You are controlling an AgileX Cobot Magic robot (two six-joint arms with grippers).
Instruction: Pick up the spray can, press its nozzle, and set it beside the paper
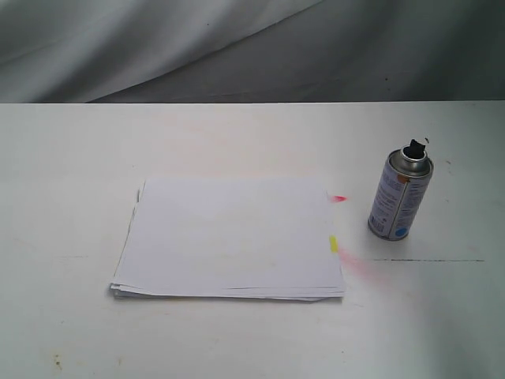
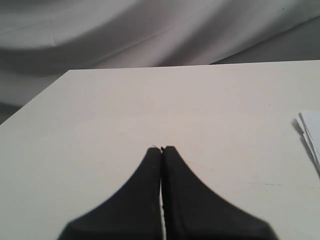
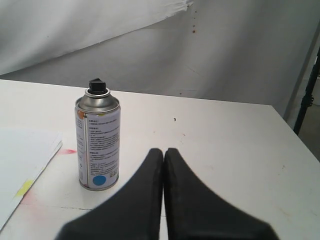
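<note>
The silver spray can (image 1: 400, 197) stands upright on the white table, right of the paper (image 1: 233, 237), with its black nozzle (image 1: 414, 148) on top. In the right wrist view the spray can (image 3: 98, 142) with its nozzle (image 3: 97, 85) stands apart from my right gripper (image 3: 163, 151), which is shut and holds nothing. A corner of the paper (image 3: 22, 162) shows beside the can. My left gripper (image 2: 161, 149) is shut and empty over bare table, with an edge of the paper (image 2: 312, 134) off to one side. Neither gripper shows in the exterior view.
The white table (image 1: 71, 158) ends at a grey draped cloth (image 1: 237, 47) behind. Yellow (image 1: 334, 244) and pink-red (image 1: 338, 198) marks lie at the paper's right edge. A dark stand leg (image 3: 306, 95) rises beyond the table edge in the right wrist view.
</note>
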